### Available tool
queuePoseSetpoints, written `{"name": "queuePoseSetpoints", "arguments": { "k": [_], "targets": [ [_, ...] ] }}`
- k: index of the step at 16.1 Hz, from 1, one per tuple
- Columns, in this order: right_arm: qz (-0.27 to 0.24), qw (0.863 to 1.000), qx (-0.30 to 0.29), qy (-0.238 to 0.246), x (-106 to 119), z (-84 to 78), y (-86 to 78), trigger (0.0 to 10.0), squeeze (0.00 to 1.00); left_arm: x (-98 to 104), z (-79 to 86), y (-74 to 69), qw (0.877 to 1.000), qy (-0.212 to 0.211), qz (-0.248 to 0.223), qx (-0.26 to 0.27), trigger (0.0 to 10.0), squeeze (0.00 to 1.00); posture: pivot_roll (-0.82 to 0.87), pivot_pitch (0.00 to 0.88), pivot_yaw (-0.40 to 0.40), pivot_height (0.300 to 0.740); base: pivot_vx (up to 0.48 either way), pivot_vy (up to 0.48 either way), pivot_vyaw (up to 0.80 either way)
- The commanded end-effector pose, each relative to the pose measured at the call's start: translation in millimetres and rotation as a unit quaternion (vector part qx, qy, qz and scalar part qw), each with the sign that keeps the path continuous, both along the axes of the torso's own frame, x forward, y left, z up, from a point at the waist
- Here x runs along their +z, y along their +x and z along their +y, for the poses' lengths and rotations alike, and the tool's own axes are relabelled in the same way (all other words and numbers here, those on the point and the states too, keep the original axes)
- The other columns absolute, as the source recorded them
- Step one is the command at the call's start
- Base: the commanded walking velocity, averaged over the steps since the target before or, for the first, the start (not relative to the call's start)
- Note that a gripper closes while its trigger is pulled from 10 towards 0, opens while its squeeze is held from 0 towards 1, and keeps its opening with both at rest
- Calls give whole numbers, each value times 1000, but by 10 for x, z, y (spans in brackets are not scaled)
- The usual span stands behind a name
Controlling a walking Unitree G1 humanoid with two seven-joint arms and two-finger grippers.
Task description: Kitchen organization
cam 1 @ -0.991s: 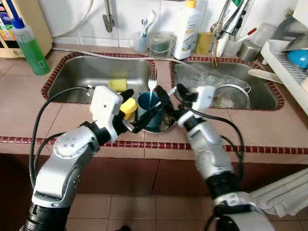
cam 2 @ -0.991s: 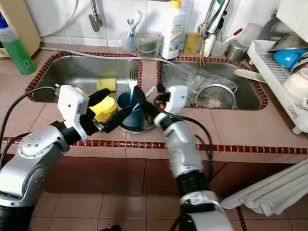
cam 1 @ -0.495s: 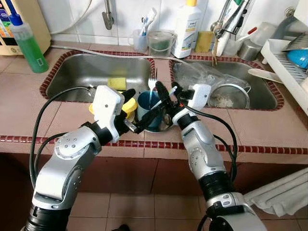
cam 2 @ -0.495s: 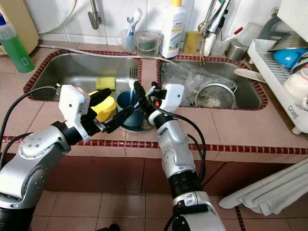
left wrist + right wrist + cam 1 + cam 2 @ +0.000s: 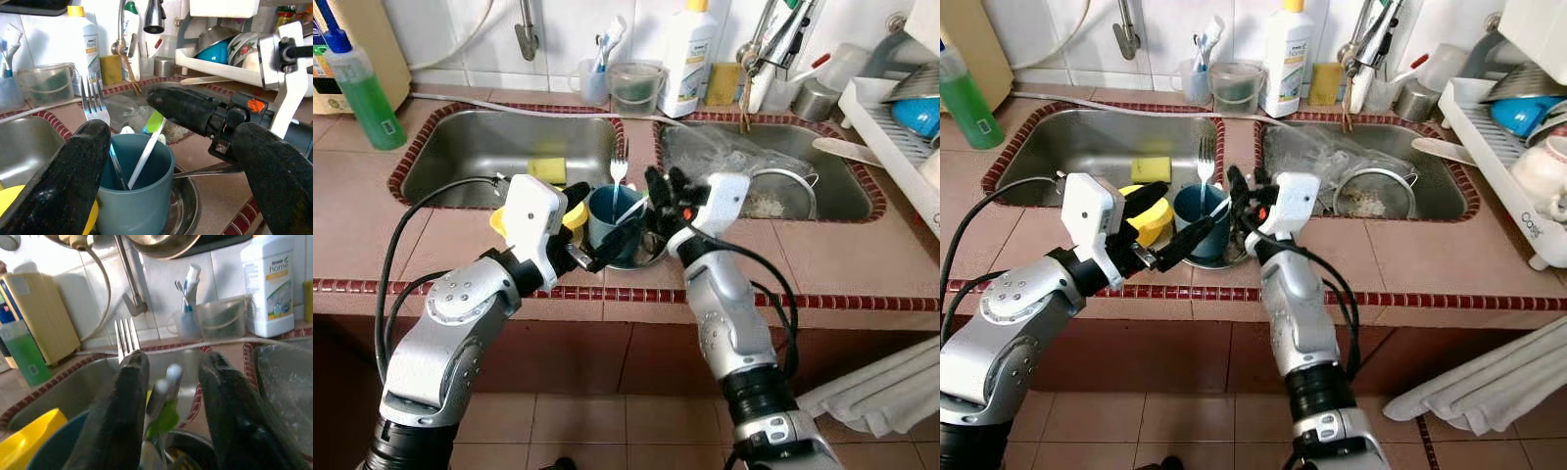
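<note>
So it's a terracotta-tiled kitchen counter point(image 5: 372, 211) with a dark red mosaic edge, white wall tiles behind, and a double stainless sink. The left basin point(image 5: 499, 147) has a yellow sponge point(image 5: 548, 170) sitting at its near edge. The right basin point(image 5: 803, 157) holds a crumpled clear plastic bag point(image 5: 724, 152) and a metal strainer point(image 5: 781, 193) with some scraps in it. Off to the far right there's a white dish rack point(image 5: 1518, 147) with a blue bowl point(image 5: 1518, 113) in it.

Along the back ledge: a green liquid bottle point(image 5: 357, 93) on the left, a cup with toothbrushes point(image 5: 597, 73), a clear plastic tub point(image 5: 636, 86), and a white detergent bottle point(image 5: 690, 59).

On the strip between the basins sits a small steel bowl point(image 5: 646, 253) with a teal cup point(image 5: 612, 217) standing in it. The cup holds a fork point(image 5: 620, 166), tines up, plus a white-and-green utensil point(image 5: 146, 147). A yellow cup point(image 5: 570, 215) sits just left of the teal one.

The left gripper point(image 5: 597, 240) is spread wide with a finger either side of the teal cup, not clamped on anything. The right gripper point(image 5: 168, 401) has its fingers parted around the white-and-green utensil's handle just above the cup, without closing on it.
</note>
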State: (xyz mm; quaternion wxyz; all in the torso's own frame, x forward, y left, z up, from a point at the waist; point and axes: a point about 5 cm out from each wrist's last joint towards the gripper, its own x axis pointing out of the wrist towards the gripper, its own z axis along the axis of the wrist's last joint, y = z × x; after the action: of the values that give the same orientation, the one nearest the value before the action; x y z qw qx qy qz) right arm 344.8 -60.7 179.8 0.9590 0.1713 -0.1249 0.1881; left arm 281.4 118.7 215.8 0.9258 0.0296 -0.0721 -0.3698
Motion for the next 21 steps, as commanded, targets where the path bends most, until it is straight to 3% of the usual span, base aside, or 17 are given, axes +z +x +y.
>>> {"name": "queuePoseSetpoints", "arguments": {
  "k": [1, 2, 4, 9, 10, 11, 19, 20, 21],
  "targets": [
    [14, 999, 17, 42, -6, 216, -82, 0, 0, 33, -40, -16, 1000, 1, -4, -7, 10000, 0, -60, 121, -26, 740, 0, 0, 0],
    [20, 999, 21, 45, -15, 225, -81, 157, 0, 34, -43, -18, 1000, 1, -5, -8, 10000, 0, -59, 122, -25, 740, 0, 0, 0],
    [29, 998, 41, 44, -36, 245, -78, 10000, 0, 42, -52, -24, 1000, -1, -5, -8, 10000, 0, -55, 121, -28, 740, 0, 0, 0],
    [27, 997, 49, 52, -2, 252, -61, 10000, 0, 38, -54, -35, 1000, -3, -6, -6, 10000, 0, -44, 113, -37, 740, 0, 0, 0],
    [32, 997, 46, 53, 6, 257, -58, 2471, 0, 41, -57, -37, 1000, -3, -7, -5, 10000, 0, -43, 113, -37, 740, 0, 0, 0],
    [37, 997, 42, 53, 6, 257, -53, 0, 0, 44, -59, -38, 1000, -4, -7, -4, 10000, 0, -43, 112, -39, 740, 0, 0, 0],
    [55, 995, 46, 68, 27, 278, -52, 0, 0, 50, -65, -39, 1000, -5, -8, -2, 10000, 0, -43, 115, -41, 740, 0, 0, 0],
    [55, 995, 51, 68, 36, 289, -54, 3451, 0, 50, -64, -39, 1000, -5, -9, -2, 10000, 0, -43, 115, -41, 740, 0, 0, 0],
    [57, 995, 52, 68, 51, 296, -51, 10000, 0, 51, -65, -38, 1000, -5, -9, -1, 10000, 0, -43, 115, -42, 740, 0, 0, 0]
  ]
}}
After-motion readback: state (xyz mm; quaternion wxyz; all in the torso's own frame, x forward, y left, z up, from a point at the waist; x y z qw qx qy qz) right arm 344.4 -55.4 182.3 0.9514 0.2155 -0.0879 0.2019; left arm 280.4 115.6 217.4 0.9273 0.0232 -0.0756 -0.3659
